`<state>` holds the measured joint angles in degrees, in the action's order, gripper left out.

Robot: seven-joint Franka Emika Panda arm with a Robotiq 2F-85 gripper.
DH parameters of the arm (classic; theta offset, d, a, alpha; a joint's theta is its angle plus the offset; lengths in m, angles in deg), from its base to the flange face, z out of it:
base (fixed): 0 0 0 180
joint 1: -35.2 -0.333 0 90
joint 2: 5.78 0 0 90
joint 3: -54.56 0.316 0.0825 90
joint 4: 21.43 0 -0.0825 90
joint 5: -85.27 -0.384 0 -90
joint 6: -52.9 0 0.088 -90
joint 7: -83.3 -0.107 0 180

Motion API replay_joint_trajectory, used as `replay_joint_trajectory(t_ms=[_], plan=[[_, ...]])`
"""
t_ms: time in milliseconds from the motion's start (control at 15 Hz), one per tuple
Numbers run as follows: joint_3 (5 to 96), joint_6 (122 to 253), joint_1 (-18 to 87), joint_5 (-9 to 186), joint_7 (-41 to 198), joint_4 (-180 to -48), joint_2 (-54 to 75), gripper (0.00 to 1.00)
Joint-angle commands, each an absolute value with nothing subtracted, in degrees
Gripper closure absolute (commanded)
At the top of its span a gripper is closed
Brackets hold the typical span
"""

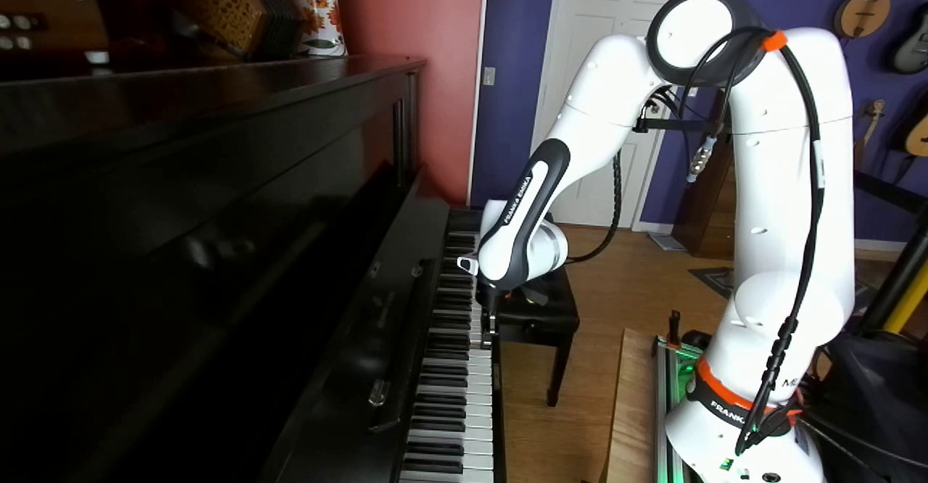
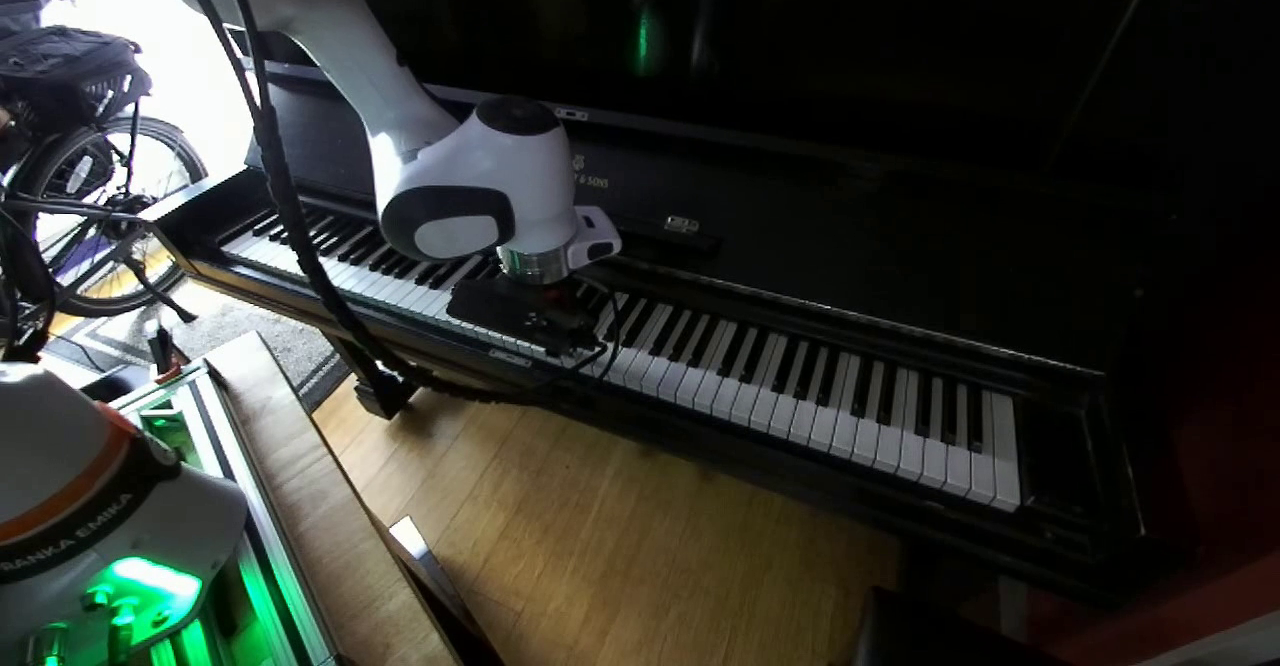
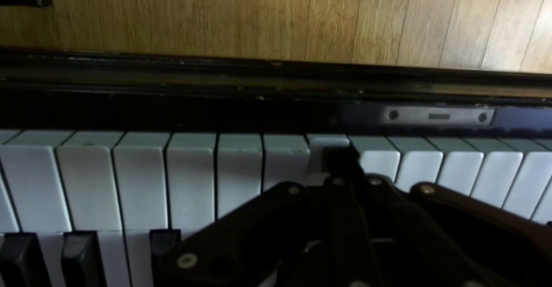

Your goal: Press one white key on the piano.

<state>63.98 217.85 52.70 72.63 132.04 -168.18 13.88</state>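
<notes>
The glossy black piano (image 1: pixel 348 273) shows in both exterior views (image 2: pixel 850 236), with its long row of white and black keys. My gripper (image 1: pixel 489 331) points down at the front part of the white keys, around the middle of the row (image 2: pixel 575 354). In the wrist view my gripper (image 3: pixel 341 160) is shut, with its dark fingertips together and nothing visible between them. The tips rest on one white key (image 3: pixel 317 160) near its front edge. That key's front edge looks lower than its neighbours', so it appears pressed down. The tips hide part of it.
The piano's black front rail (image 3: pixel 194 110) runs just ahead of the keys, with a small metal plate (image 3: pixel 439 116) on it. A black bench (image 1: pixel 540 309) stands beyond the arm. A wooden table edge (image 2: pixel 320 506) lies beside the robot base. A cable (image 2: pixel 310 246) hangs along the arm.
</notes>
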Motion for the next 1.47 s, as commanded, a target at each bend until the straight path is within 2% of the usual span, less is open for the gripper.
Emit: replay_joint_trajectory(t_ms=[0, 1133, 1200, 1267, 1400], plan=[[64.49, 218.71, 53.80, 73.65, 132.39, -167.53, 15.91, 1.00], [62.33, 218.14, 50.83, 76.79, 130.03, -170.85, 6.71, 1.00], [62.99, 217.50, 51.25, 76.00, 130.88, -170.97, 5.96, 0.74], [62.69, 217.54, 50.87, 76.09, 130.58, -171.20, 5.23, 0.73], [62.10, 217.45, 50.11, 76.23, 130.02, -171.65, 3.90, 0.60]])
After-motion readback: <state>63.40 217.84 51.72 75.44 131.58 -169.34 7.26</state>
